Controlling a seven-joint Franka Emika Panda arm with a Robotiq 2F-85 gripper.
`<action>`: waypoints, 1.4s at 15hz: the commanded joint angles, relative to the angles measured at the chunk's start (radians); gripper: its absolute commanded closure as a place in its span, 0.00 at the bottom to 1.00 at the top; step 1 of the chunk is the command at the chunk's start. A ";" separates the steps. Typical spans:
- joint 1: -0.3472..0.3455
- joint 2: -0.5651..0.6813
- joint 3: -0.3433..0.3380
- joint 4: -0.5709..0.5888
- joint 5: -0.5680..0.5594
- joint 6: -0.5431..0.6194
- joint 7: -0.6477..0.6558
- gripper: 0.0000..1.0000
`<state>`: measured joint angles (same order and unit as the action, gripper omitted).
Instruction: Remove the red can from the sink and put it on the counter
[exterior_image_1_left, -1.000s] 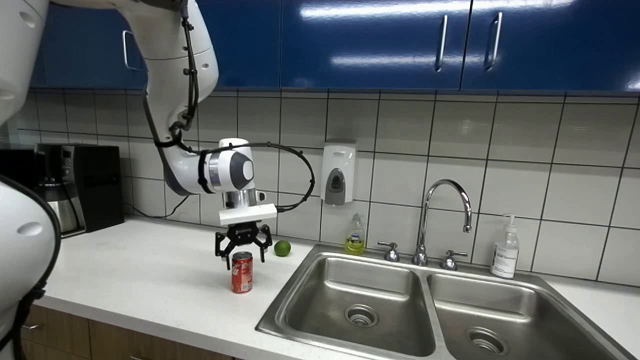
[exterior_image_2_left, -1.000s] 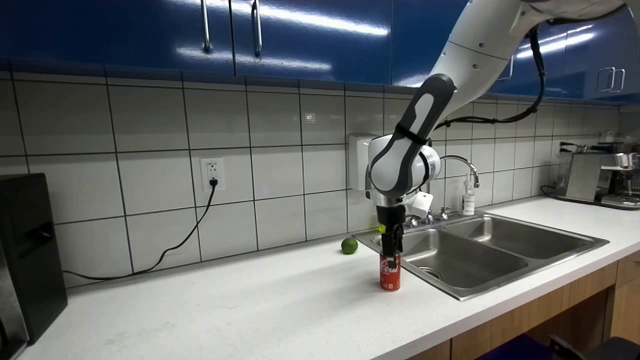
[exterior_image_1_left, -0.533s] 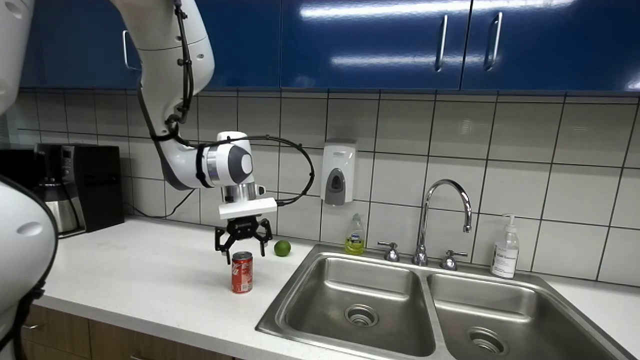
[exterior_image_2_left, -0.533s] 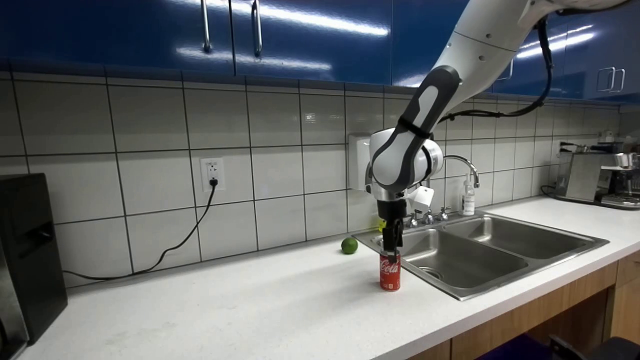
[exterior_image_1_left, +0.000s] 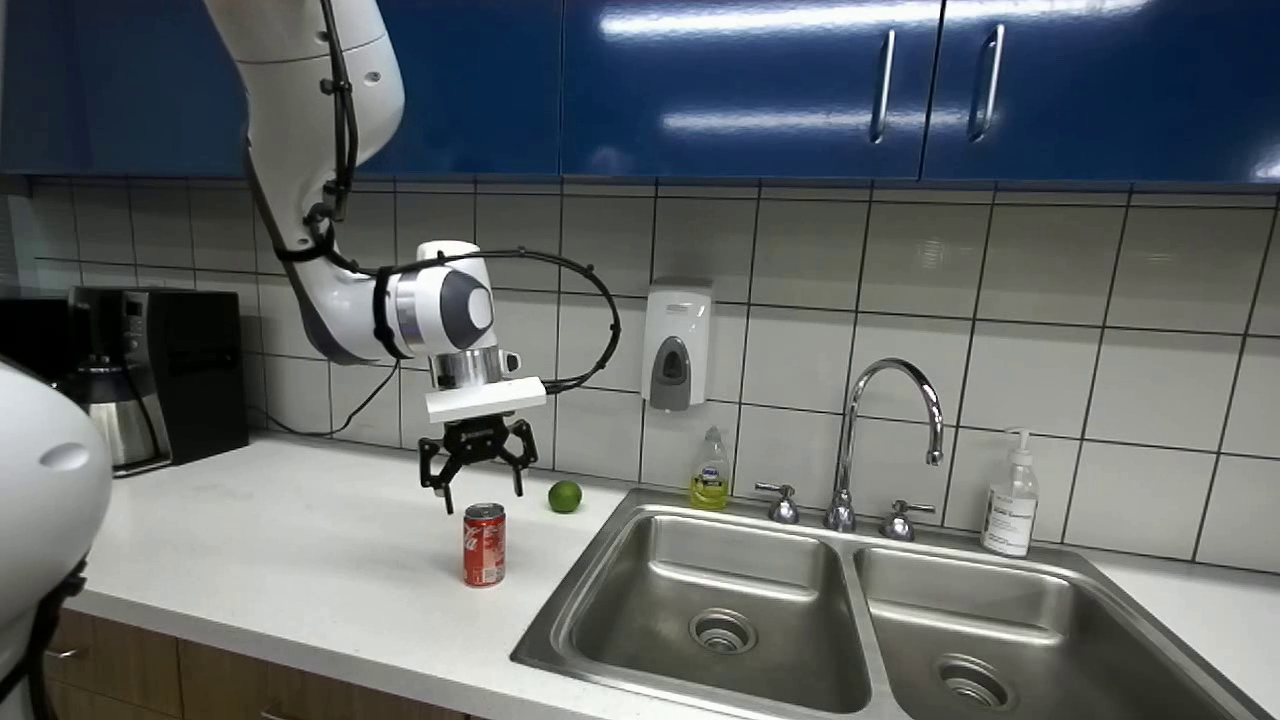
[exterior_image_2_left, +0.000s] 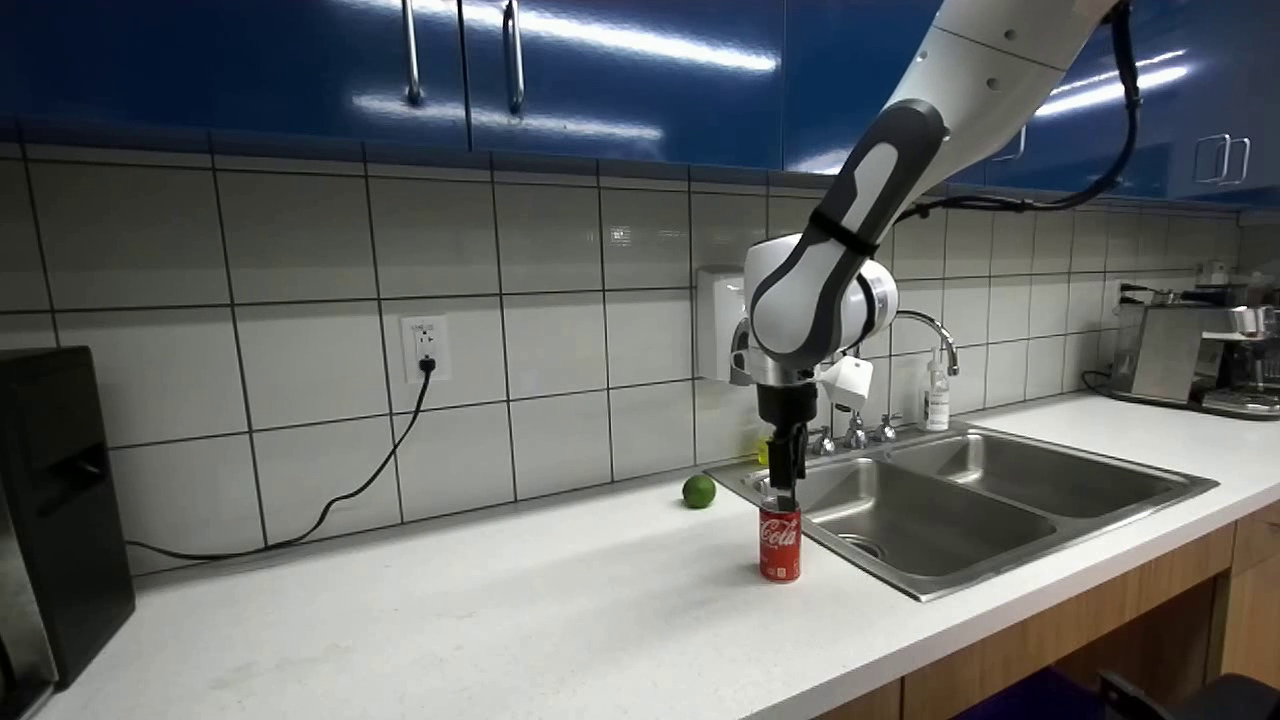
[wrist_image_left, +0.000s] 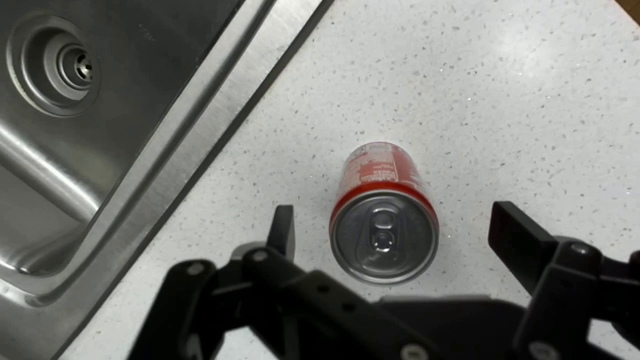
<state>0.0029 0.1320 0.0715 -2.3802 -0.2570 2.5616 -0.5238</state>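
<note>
The red can (exterior_image_1_left: 484, 545) stands upright on the white counter (exterior_image_1_left: 300, 540), beside the near rim of the sink (exterior_image_1_left: 578, 590). It also shows in an exterior view (exterior_image_2_left: 780, 548) and from above, silver top toward the camera, in the wrist view (wrist_image_left: 382, 235). My gripper (exterior_image_1_left: 483, 497) is open and empty just above the can. In the wrist view the two black fingertips (wrist_image_left: 392, 220) are wide apart, one on each side of the can's top, with gaps on both sides. Both visible sink bowls hold nothing in an exterior view.
A green fruit (exterior_image_1_left: 564, 496) lies behind the can near the wall. A dish soap bottle (exterior_image_1_left: 710, 478), chrome faucet (exterior_image_1_left: 848, 440) and pump bottle (exterior_image_1_left: 1011, 505) stand along the sink's back edge. A black coffee machine (exterior_image_1_left: 200, 370) stands farther along the counter.
My open gripper has risen; its fingertips, earlier lower around the can's top, are now above it. The arm has shifted slightly up and back. The can has not moved.
</note>
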 joint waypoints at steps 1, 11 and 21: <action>0.004 -0.078 0.002 -0.057 0.013 0.026 -0.028 0.00; -0.009 -0.112 -0.041 -0.040 0.096 0.039 0.018 0.00; -0.052 -0.091 -0.132 -0.009 0.112 0.022 0.199 0.00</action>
<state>-0.0262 0.0398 -0.0442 -2.4031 -0.1312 2.5936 -0.4343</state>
